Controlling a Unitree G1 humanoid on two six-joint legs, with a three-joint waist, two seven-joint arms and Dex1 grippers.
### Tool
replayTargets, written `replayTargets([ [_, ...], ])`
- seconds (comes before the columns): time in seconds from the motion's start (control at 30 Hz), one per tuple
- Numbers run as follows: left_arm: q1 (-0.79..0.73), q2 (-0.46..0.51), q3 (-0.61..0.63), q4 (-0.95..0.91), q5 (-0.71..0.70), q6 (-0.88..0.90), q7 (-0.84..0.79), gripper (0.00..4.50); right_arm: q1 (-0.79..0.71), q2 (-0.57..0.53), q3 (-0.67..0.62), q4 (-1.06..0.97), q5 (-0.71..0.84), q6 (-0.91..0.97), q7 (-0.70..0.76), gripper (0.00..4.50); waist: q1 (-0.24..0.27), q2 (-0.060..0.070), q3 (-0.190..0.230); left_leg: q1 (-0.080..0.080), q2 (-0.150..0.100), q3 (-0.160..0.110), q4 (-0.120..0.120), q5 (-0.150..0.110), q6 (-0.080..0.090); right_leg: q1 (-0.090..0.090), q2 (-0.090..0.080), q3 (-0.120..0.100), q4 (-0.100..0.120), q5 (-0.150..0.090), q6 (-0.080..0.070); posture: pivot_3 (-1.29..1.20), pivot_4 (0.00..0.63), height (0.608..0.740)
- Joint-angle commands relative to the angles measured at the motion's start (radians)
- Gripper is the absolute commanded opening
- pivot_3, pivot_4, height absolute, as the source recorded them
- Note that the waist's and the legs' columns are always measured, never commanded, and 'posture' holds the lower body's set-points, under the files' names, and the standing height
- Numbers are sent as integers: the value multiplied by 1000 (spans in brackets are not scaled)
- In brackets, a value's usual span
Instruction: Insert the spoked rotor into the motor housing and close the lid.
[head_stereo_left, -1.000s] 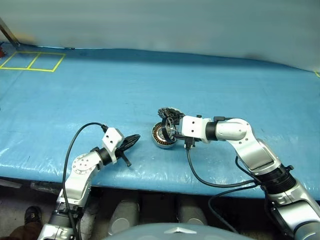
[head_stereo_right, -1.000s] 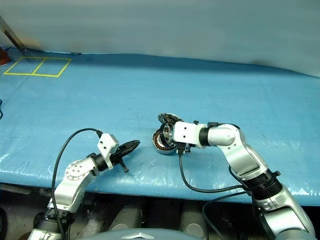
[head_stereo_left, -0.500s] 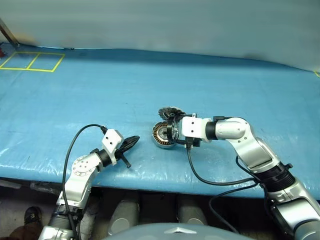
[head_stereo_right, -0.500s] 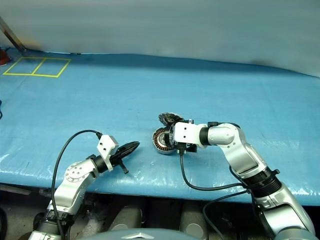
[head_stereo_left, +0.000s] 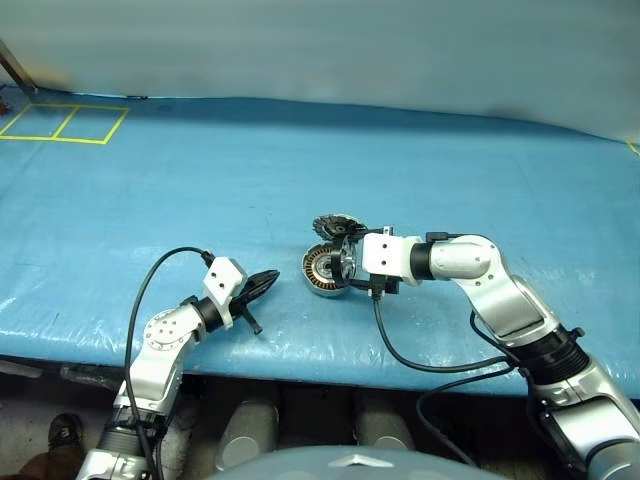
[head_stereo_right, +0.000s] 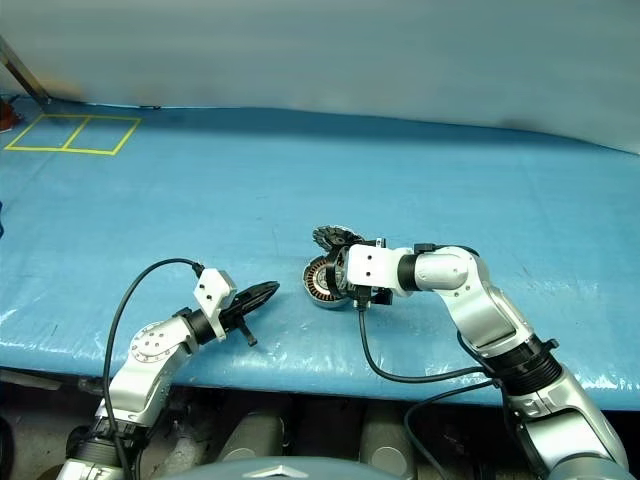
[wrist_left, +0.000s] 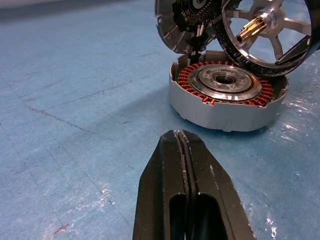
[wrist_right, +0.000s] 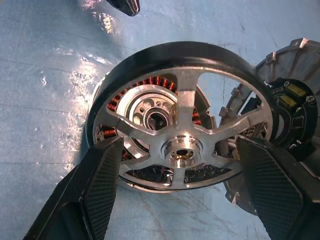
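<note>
The spoked rotor (wrist_right: 182, 125) sits between the fingers of the right hand (wrist_right: 180, 200), tilted, its lower rim over the motor housing (wrist_left: 227, 97) and its shaft not yet in the dark centre. The right hand's fingers stand spread wide on either side of the rim; whether the pads actually press it cannot be told. The lid (wrist_left: 187, 22) stands propped on edge just beyond the housing, touching or nearly touching the rotor.

Judging by this, the step in hand is seating the rotor. The next move calls for levelling it over the copper windings, lining the shaft up with the bore, and lowering it straight, taking care not to knock the leaning lid over.

The left hand (wrist_left: 186, 200) is closed on nothing, lying low on the bench (head_stereo_left: 200, 180) a short way from the housing and pointing toward it. Blue bench lies open on all sides, and its near edge runs close behind both hands.
</note>
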Motion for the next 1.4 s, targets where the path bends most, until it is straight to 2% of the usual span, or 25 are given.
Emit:
replayTargets([
  [0.03,-8,-2,8,-13,-12,-17,-3,0,-7,5,-35,-51,23,-20,-3,4238,0,0,0,0,0,0,0,0,0,0,0,0,0,0,0,0,150,740],
  [0.4,-18,1,5,-9,-9,-14,-6,0,-2,13,-33,-49,16,-9,-21,4238,0,0,0,0,0,0,0,0,0,0,0,0,0,0,0,0,150,740],
  [0.67,-24,0,4,-5,-9,-13,-7,0,22,58,-57,-60,88,26,-24,4238,0,0,0,0,0,0,0,0,0,0,0,0,0,0,0,0,150,740],
  [0.77,-25,-1,4,-5,-8,-14,-6,0,44,82,-59,-54,120,48,-29,3615,0,0,0,0,0,0,0,0,0,0,0,0,0,0,0,0,150,740],
  [1.07,-36,5,6,5,-5,-13,-9,0,47,174,-72,51,164,78,-95,662,-2,0,0,1,0,0,0,0,0,0,0,0,0,0,0,0,150,740],
  [1.4,-53,14,7,8,0,-5,-13,0,3,251,-61,184,156,60,-143,662,-9,0,0,1,0,0,0,0,0,0,1,0,1,1,1,0,150,740],
])
